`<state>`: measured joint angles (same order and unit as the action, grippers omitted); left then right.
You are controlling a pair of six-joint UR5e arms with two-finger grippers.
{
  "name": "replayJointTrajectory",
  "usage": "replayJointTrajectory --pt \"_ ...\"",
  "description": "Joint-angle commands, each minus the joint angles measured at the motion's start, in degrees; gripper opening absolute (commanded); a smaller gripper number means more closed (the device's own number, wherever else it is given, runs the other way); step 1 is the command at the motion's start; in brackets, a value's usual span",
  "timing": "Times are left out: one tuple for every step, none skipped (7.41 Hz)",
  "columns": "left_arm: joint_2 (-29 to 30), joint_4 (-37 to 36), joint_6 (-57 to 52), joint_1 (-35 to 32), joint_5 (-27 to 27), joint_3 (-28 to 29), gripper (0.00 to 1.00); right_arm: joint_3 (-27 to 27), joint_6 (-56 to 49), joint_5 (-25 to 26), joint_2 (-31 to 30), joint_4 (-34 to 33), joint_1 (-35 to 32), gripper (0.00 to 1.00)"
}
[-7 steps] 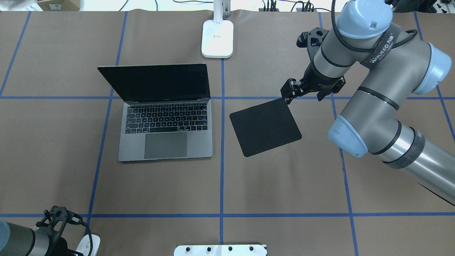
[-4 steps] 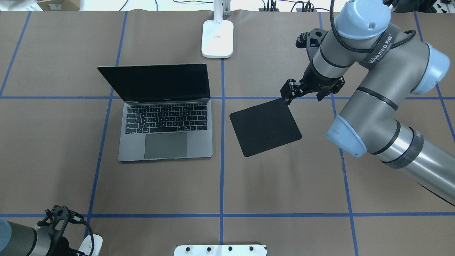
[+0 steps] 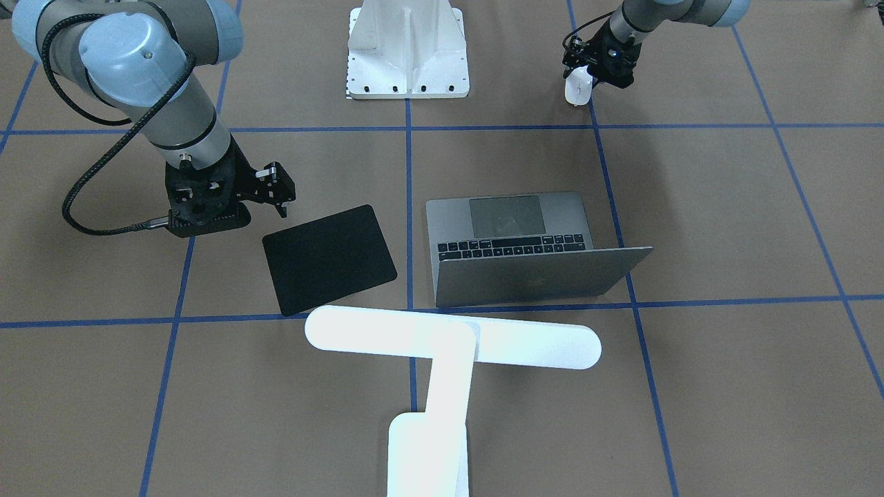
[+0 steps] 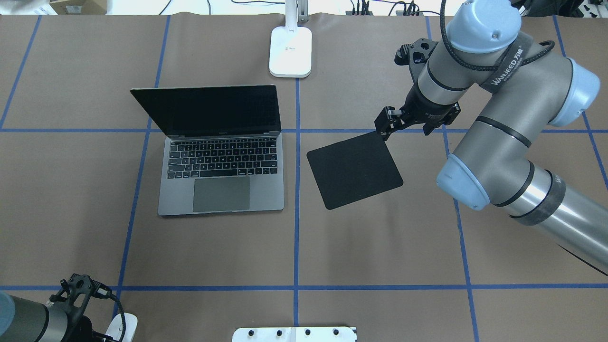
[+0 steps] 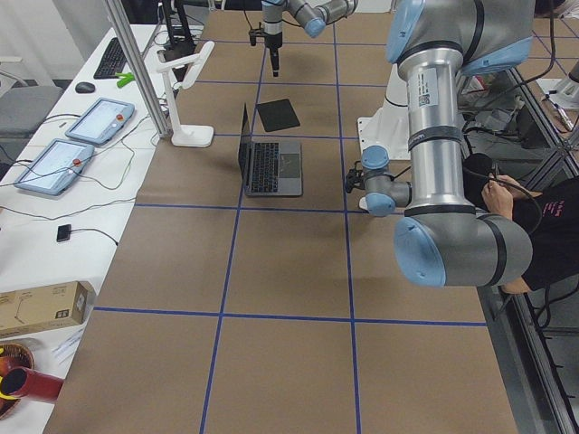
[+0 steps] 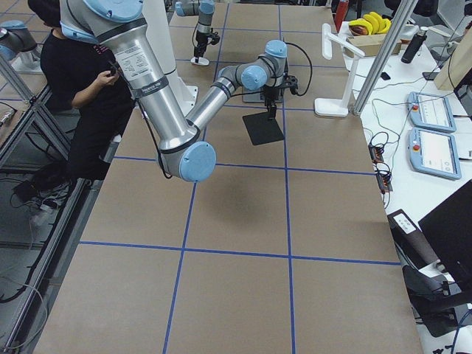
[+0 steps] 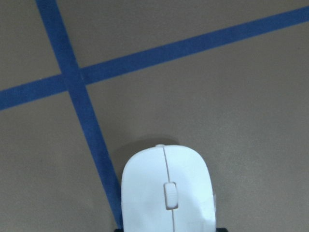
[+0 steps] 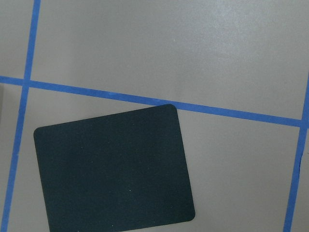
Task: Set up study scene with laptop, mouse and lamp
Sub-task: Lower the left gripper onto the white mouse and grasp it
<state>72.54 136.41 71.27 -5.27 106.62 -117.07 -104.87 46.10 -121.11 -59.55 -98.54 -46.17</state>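
Note:
The open grey laptop [image 4: 223, 190] sits left of centre, and its lid shows in the front view [image 3: 532, 276]. The white lamp [image 3: 452, 338] stands behind it, with its base [image 4: 290, 50] at the far edge. The white mouse [image 7: 166, 193] sits low against the table between the fingers of my left gripper [image 3: 587, 74]. It also shows near the robot-side edge in the overhead view [image 4: 122, 327]. My right gripper [image 4: 385, 126] hovers empty above the far right corner of the black mat [image 4: 354, 168], and its jaws look open.
The white ribbed pedestal [image 3: 407, 48] stands at the robot's edge, and its plate shows in the overhead view [image 4: 294, 334]. Blue tape lines grid the brown table [image 4: 380, 247]. Tablets and cables lie beyond the far edge in the side views.
My left gripper has slid a little to the right with the mouse. The right arm has shifted only very slightly. The mat, laptop and lamp have not moved.

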Motion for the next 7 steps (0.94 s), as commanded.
replayJointTrajectory --pt "0.06 0.0 0.09 0.0 -0.09 0.0 0.68 0.01 0.04 0.0 -0.04 0.01 0.03 1.0" --pt "0.06 0.0 0.09 0.0 -0.09 0.0 0.68 0.1 0.04 0.0 -0.04 0.01 0.03 1.0" --pt "0.06 0.0 0.18 0.0 -0.09 0.0 0.67 0.1 0.04 0.0 -0.04 0.01 0.03 1.0" --pt "0.06 0.0 1.92 0.08 -0.09 -0.08 0.65 0.1 0.04 0.0 -0.04 0.01 0.03 1.0" --pt "0.06 0.0 2.2 0.09 -0.18 -0.08 0.64 0.1 -0.04 0.0 -0.04 0.01 0.03 1.0" --pt "0.06 0.0 2.2 0.0 -0.09 -0.08 0.64 0.1 -0.05 0.0 -0.04 0.01 0.03 1.0" --pt "0.06 0.0 2.2 -0.09 -0.09 -0.26 0.63 0.1 -0.05 0.0 -0.04 0.01 0.03 1.0"
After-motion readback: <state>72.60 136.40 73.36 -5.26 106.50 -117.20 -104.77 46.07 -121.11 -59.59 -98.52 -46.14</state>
